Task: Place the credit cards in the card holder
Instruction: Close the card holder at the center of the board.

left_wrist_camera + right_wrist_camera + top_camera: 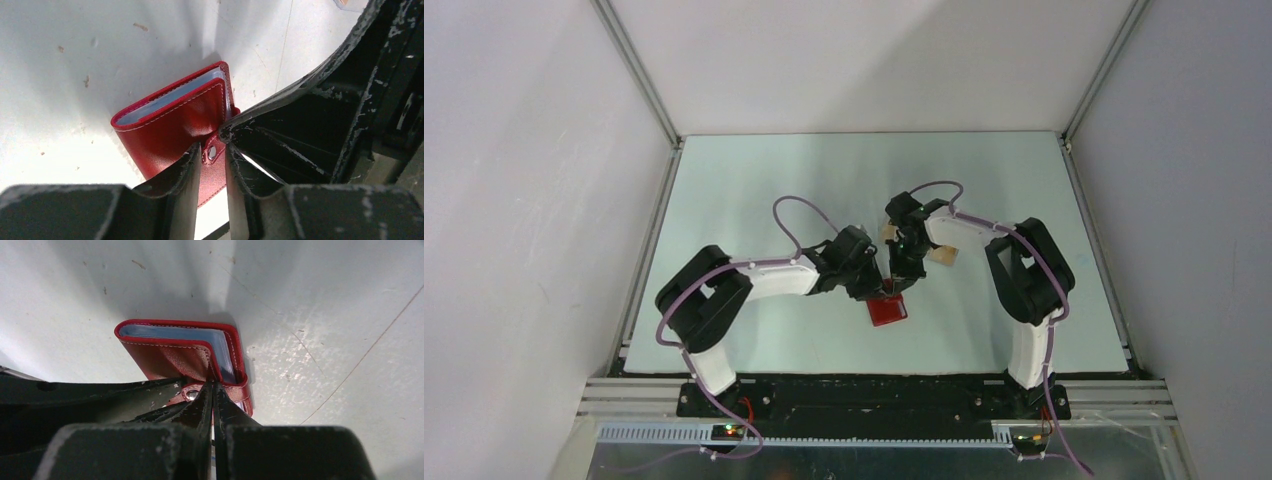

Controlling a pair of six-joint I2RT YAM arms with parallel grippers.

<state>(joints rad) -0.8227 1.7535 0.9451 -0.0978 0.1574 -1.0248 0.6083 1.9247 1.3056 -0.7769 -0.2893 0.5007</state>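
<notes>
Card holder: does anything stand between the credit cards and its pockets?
Yes, the card holder itself. Its cover lies almost shut over the blue-grey pockets, and the right gripper pinches its closing strap. The left gripper stands open around the tab. The credit cards lie beside the right arm.

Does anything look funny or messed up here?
The card holder is not lying flat. Its cover is not quite shut while the right gripper pinches the closing strap, showing the blue-grey sleeves inside. The black fingers look scratched and worn. Nothing is spilled.
</notes>
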